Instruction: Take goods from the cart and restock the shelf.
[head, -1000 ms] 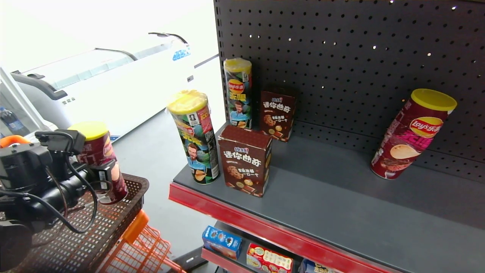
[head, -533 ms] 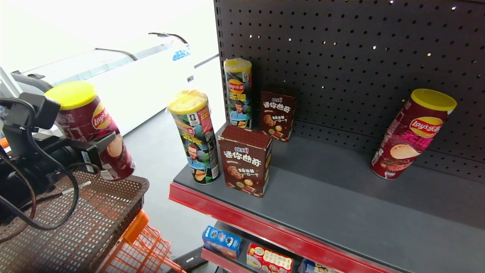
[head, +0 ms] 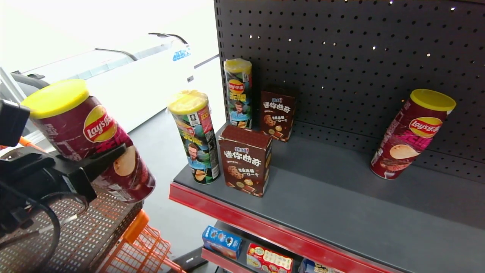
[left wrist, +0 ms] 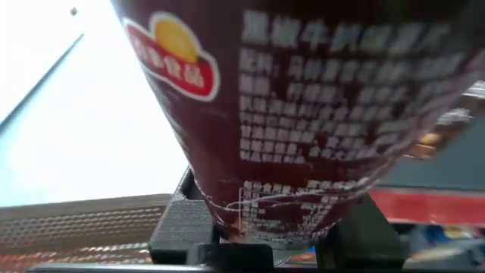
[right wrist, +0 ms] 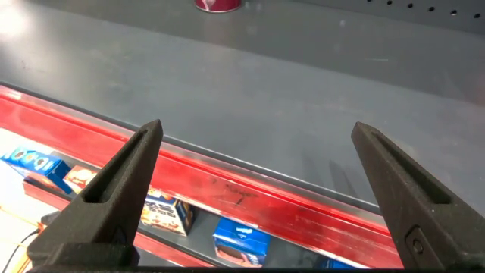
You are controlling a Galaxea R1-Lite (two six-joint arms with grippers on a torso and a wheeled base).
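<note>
Grey shelf (head: 333,204) with red front edge, green chip can (head: 194,136) and brown biscuit box (head: 245,161) upright side by side at its left front, second green can (head: 238,93) and second brown box (head: 277,115) behind them, maroon chip can (head: 413,132) well apart at right, upright near the pegboard (head: 360,57)

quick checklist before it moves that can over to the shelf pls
1. Grip: left gripper shut on the red chip can: ok.
2. Can upright: it sits about upright in the grip: ok.
3. Free spot: bare shelf between the front brown box and the maroon can: ok.
4. Path: the front green can stands at the shelf corner nearest the held can: not ok, go around it.
5. Right gripper open, empty, above the shelf's front edge: ok.
6. Maroon can steady near the pegboard: ok.
</note>
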